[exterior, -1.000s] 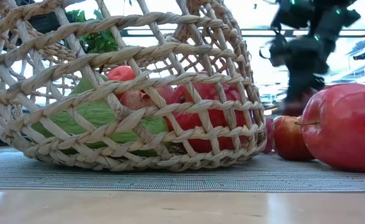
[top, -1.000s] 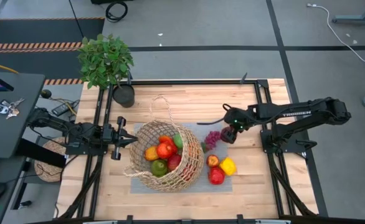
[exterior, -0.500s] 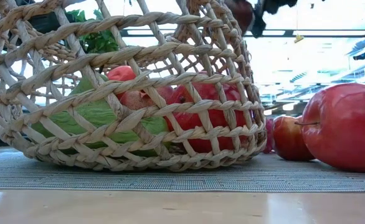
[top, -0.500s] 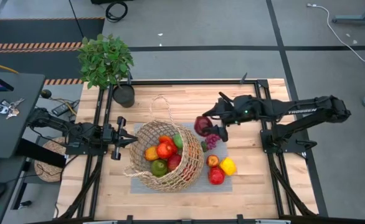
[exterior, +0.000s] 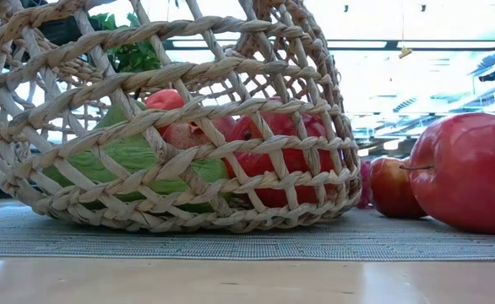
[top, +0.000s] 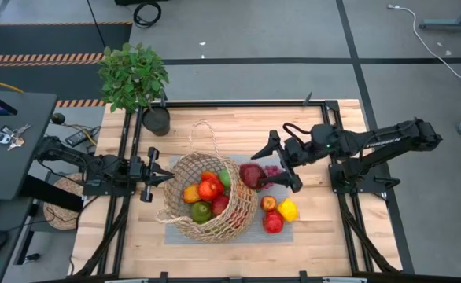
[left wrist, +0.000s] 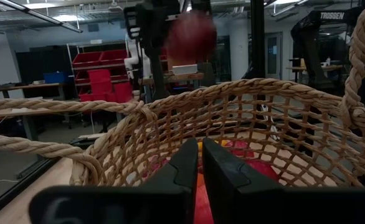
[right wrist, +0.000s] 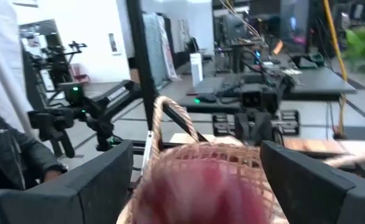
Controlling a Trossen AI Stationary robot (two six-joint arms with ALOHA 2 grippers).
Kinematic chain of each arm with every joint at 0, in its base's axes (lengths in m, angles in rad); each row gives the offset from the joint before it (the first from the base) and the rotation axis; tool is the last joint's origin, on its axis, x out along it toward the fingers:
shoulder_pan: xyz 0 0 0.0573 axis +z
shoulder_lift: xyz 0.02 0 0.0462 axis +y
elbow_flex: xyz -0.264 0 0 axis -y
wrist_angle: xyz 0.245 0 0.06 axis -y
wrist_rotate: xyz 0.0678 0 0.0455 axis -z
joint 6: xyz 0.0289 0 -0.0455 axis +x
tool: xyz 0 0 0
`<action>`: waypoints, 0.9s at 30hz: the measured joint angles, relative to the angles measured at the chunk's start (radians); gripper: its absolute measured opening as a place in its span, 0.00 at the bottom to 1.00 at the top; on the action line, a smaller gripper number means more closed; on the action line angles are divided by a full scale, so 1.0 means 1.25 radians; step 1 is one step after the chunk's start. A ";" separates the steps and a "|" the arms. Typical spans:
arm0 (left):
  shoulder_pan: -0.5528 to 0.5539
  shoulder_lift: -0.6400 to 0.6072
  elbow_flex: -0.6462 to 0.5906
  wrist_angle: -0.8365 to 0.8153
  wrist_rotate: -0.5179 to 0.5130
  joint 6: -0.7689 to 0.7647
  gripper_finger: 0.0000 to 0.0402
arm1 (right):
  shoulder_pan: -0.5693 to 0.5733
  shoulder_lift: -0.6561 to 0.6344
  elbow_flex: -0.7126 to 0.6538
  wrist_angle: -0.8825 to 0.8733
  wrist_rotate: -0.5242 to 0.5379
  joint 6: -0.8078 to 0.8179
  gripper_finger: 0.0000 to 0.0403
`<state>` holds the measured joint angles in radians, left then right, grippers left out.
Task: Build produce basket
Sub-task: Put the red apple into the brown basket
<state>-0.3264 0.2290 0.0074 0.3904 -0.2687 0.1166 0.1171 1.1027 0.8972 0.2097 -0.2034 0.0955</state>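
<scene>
Since half a second ago your right gripper (top: 271, 168) has swung toward the basket (top: 208, 199) and spread its fingers wide, the dark red fruit (top: 252, 174) now loose at the basket's right rim. Left to right: your left gripper (top: 153, 176), fingers nearly closed on nothing, waits beside the basket's left rim; the basket holds orange, red and green produce; grapes (top: 271, 172), apple (top: 269, 203), yellow piece (top: 288, 210) and red piece (top: 273, 222) lie on the mat (top: 287, 230).
</scene>
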 joint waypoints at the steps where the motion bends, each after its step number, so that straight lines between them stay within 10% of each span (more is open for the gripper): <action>1: 0.000 0.000 0.000 0.000 0.000 0.000 0.07 | 0.005 0.000 0.000 0.003 0.000 -0.004 0.87; 8: 0.000 0.000 0.000 0.000 0.000 0.000 0.08 | 0.020 0.002 0.001 -0.045 0.101 0.005 0.87; 15: 0.000 0.000 0.000 0.000 0.000 0.000 0.08 | 0.050 -0.017 -0.001 -0.621 0.457 0.317 0.87; 20: 0.000 0.000 0.000 0.000 0.000 0.000 0.07 | 0.146 -0.050 0.002 -0.658 0.332 0.440 0.87; 27: 0.000 0.000 0.000 0.000 0.000 0.000 0.09 | 0.289 0.018 -0.001 -0.825 0.368 0.589 0.87</action>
<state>-0.3266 0.2291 0.0072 0.3903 -0.2687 0.1169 0.4780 1.1253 0.8963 -0.8219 0.2563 0.8318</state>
